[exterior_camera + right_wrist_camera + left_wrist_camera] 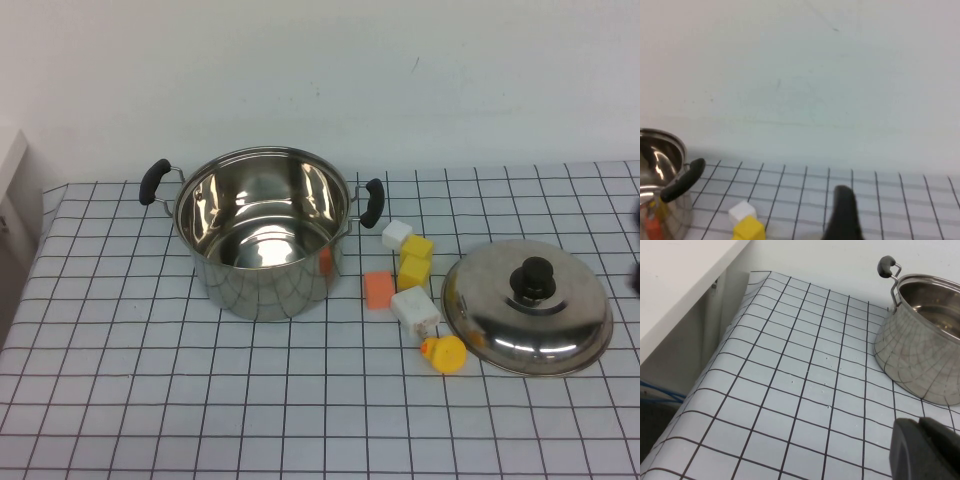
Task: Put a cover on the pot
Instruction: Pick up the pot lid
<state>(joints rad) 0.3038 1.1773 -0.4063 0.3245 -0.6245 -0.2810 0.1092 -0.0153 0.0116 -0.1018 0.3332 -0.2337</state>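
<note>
The pot (262,232) is a large shiny steel stockpot with two black handles. It stands open and empty at the middle left of the checked table. The domed steel lid (527,318) with a black knob (533,278) lies flat on the table to the pot's right, apart from it. My left gripper (919,426) is shut and empty, low over the table to the left of the pot (920,355). My right gripper (842,215) shows as a dark shape at the table's right side, facing the back wall; the lid is out of that view.
Several toy blocks lie between pot and lid: a white one (396,234), two yellow ones (416,262), an orange one (377,289), another white one (415,309), and a yellow duck (444,353). A white wall stands behind. A white shelf (675,285) is left of the table.
</note>
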